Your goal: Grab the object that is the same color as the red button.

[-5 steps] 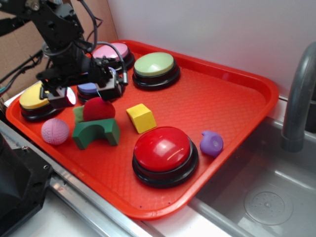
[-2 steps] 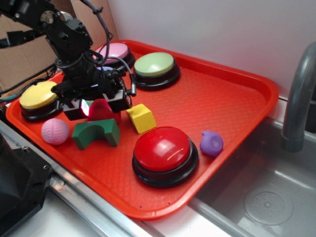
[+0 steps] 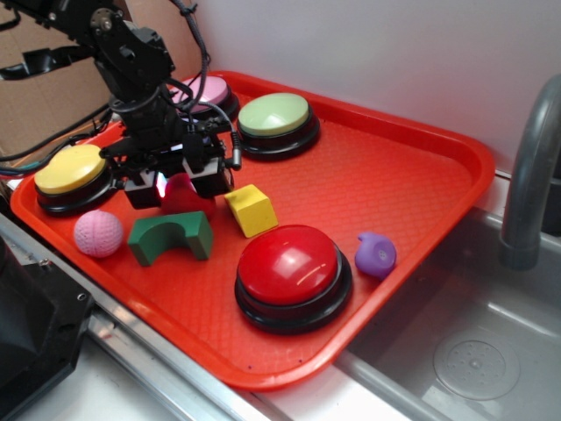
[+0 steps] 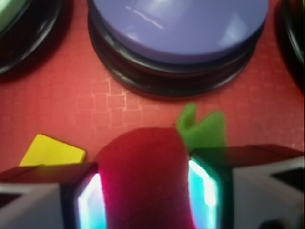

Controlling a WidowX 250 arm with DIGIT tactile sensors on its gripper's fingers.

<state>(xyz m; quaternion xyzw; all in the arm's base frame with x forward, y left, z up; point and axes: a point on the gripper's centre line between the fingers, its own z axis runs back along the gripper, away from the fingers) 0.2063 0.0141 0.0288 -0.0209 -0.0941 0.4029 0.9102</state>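
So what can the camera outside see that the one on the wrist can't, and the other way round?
Only the exterior view shows the big glossy red dome button, pink dimpled ball, green foam arch, purple toy and metal faucet. Only the wrist view shows the fuzzy dark-red ball's green leafy bit. Both show the fuzzy dark-red ball between the jaws, the yellow block and the red plastic tray.

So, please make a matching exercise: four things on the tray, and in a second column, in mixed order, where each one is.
Things:
1. fuzzy red ball
2. pink ball
3. purple toy
4. yellow block

Places:
A. right of the red button
B. between the fingers of the gripper
C. left of the green arch
D. behind the red button

Pairs: 1-B, 2-C, 3-A, 4-D
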